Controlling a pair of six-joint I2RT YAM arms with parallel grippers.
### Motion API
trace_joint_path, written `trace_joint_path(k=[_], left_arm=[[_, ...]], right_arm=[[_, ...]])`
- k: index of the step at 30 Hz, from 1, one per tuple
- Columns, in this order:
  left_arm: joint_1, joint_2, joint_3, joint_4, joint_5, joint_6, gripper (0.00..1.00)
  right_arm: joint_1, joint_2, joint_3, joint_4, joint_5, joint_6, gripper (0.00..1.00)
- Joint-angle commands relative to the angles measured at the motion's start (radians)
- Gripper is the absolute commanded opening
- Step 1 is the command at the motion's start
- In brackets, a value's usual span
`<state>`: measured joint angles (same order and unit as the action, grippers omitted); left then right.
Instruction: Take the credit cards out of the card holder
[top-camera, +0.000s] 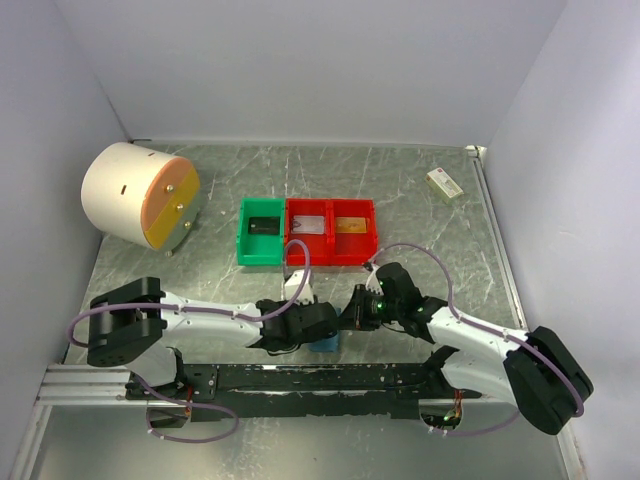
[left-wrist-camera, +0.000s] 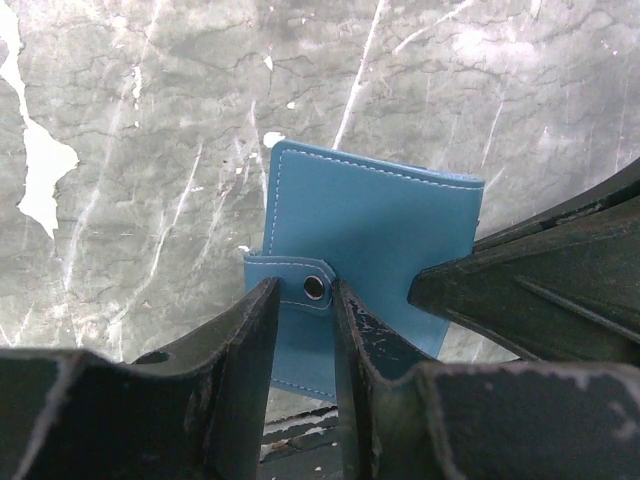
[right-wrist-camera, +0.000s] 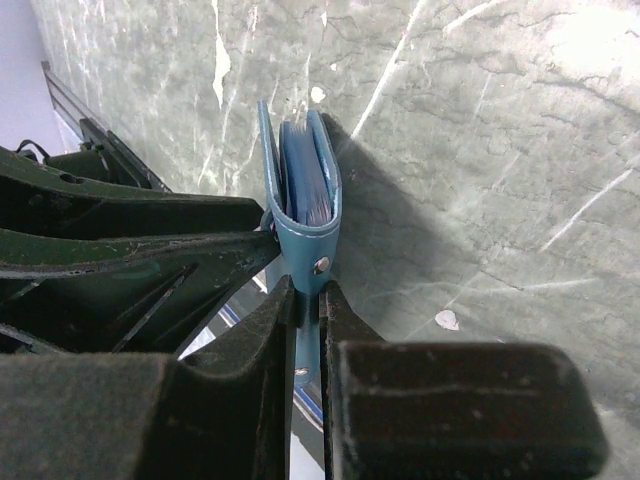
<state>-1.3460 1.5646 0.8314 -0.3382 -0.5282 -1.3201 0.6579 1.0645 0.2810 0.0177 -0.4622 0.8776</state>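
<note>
The blue card holder (top-camera: 325, 343) stands folded on edge between my two grippers near the table's front. In the right wrist view the card holder (right-wrist-camera: 326, 205) is seen end-on, and thin edges of the credit cards (right-wrist-camera: 304, 192) show inside its fold. My right gripper (right-wrist-camera: 308, 292) is shut on a thin blue flap just below the snap strap. In the left wrist view my left gripper (left-wrist-camera: 305, 292) stands narrowly open against the card holder's (left-wrist-camera: 385, 225) broad face, the snap strap between its fingers. My right gripper's finger (left-wrist-camera: 480, 290) covers the middle of the holder's right edge.
A green bin (top-camera: 262, 232) and a red two-part bin (top-camera: 331, 231) stand behind the grippers, with flat things inside. A white drum with an orange face (top-camera: 135, 195) lies at the back left. A small cream box (top-camera: 444, 183) sits at the back right. A black rail (top-camera: 250, 378) runs along the front edge.
</note>
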Motion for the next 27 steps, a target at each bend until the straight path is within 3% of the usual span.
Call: trace_joint_path(k=[1,7,13,16,23,27], left_arm=[[0.021,0.009,-0.023,-0.209,-0.092,-0.006,0.38],[0.022,-0.072,-0.087,-0.130,-0.080,0.005,0.39],[0.024,-0.122,-0.101,-0.176,-0.098,-0.015,0.39],[0.024,-0.109,-0.082,-0.130,-0.076,0.047,0.43],[0.025,-0.059,-0.069,-0.001,-0.007,0.107,0.63],[0.043,-0.115,-0.147,0.085,0.031,0.103,0.62]], right_arm=[[0.003,0.001,0.021,0.000,-0.043,-0.020,0.05],[0.002,0.047,0.029,0.016,-0.047,-0.031,0.05],[0.002,0.042,0.014,0.029,-0.050,-0.023,0.05],[0.003,0.054,0.008,0.050,-0.061,-0.014,0.05],[0.002,0.066,0.026,0.039,-0.060,-0.026,0.06],[0.001,0.066,0.016,0.056,-0.064,-0.014,0.06]])
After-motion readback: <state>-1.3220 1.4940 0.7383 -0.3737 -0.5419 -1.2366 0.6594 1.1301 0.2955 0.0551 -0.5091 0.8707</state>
